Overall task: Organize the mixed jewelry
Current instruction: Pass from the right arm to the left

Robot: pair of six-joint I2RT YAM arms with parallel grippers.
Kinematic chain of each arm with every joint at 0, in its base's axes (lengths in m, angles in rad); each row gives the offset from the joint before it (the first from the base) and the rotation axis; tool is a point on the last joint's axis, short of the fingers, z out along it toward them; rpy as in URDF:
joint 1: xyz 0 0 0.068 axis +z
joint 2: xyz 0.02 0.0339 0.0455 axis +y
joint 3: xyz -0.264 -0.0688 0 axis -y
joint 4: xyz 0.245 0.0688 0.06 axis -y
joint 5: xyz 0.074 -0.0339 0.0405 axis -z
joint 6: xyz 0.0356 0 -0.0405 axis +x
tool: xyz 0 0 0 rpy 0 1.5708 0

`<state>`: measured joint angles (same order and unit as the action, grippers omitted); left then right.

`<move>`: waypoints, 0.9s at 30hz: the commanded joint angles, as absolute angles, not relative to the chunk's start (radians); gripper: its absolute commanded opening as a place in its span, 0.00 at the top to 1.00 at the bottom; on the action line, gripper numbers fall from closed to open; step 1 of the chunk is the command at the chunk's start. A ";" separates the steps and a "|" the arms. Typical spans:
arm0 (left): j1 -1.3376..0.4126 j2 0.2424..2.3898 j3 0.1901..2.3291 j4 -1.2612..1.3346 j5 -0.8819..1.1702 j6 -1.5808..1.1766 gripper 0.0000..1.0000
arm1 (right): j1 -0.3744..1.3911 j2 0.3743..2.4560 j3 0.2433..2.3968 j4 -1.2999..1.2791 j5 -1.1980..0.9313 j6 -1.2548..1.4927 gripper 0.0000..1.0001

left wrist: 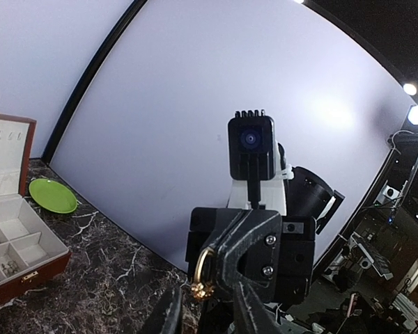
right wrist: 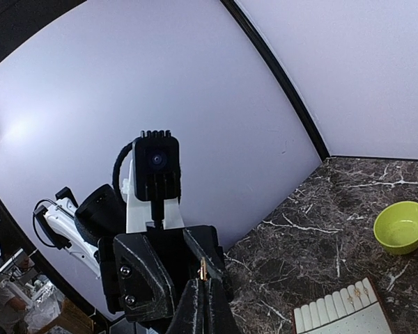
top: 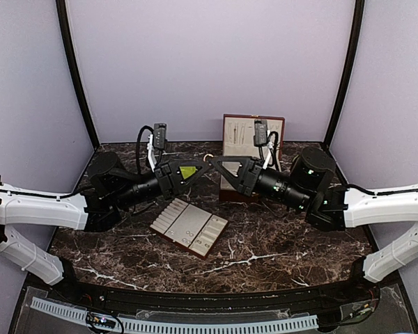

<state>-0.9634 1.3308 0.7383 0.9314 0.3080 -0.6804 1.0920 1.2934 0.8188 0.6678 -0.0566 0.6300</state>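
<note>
Passing the ring (left wrist: 203, 273) mid-air risks a drop: the right hand (right wrist: 203, 278) clenches it; the left hand's (top: 198, 168) grip I cannot tell.

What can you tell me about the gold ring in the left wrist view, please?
The gold ring is a thin, shiny, metal-looking band with a small knobbly setting at its lower end. It stands roughly upright, raised above the marble table, its right half hidden behind a dark finger. The right gripper is shut on it; the right wrist view shows only an edge-on sliver above those fingertips. The left fingers stand apart below it; whether they touch it cannot be told.
</note>
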 commanded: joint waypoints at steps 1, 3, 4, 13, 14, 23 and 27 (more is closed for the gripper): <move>-0.968 1.321 0.766 0.979 0.318 -0.686 0.75 | 1.088 1.304 0.843 0.729 -0.071 0.640 1.00; -0.968 1.320 0.768 0.978 0.319 -0.684 0.76 | 1.089 1.307 0.844 0.729 -0.075 0.641 1.00; -0.968 1.321 0.770 0.976 0.318 -0.684 0.77 | 1.088 1.309 0.844 0.730 -0.077 0.643 1.00; -0.968 1.325 0.773 0.976 0.317 -0.692 0.88 | 1.089 1.310 0.835 0.747 -0.085 0.662 1.00; -0.968 1.325 0.773 0.977 0.316 -0.692 0.89 | 1.088 1.310 0.832 0.748 -0.083 0.664 1.00; -0.968 1.310 0.766 0.962 0.304 -0.692 1.00 | 1.088 1.312 0.811 0.749 -0.072 0.683 1.00; -0.968 1.288 0.760 0.908 0.286 -0.698 1.00 | 1.088 1.300 0.796 0.728 -0.064 0.689 1.00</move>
<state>-0.9634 1.3308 0.7414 0.9455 0.3050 -0.6964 1.0920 1.3087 0.8165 0.7040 -0.0753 0.6754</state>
